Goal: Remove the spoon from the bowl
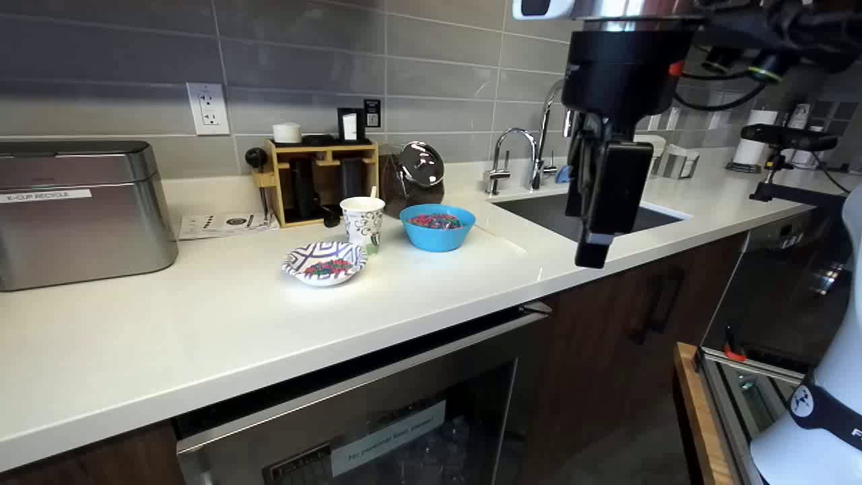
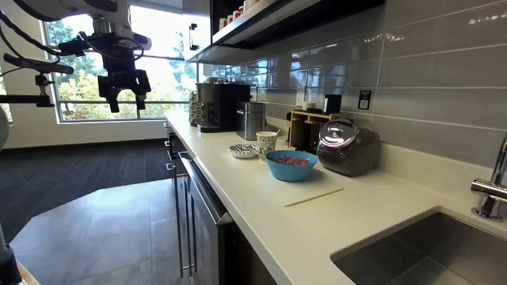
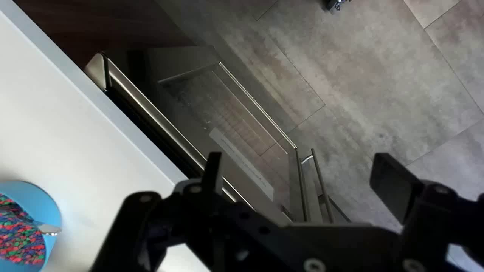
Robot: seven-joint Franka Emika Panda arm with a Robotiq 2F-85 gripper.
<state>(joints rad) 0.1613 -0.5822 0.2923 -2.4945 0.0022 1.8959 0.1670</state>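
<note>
The wrist view cuts off the bowl [image 3: 42,204], the spoon [image 3: 48,228] in it is only partly clear, and the empty gripper [image 3: 297,170], spread wide, hangs well apart

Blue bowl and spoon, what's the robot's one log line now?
hand: open, holding nothing | blue bowl: on counter, colourful bits inside | spoon: in blue bowl, one end sticking out | task: spoon not out yet
</note>
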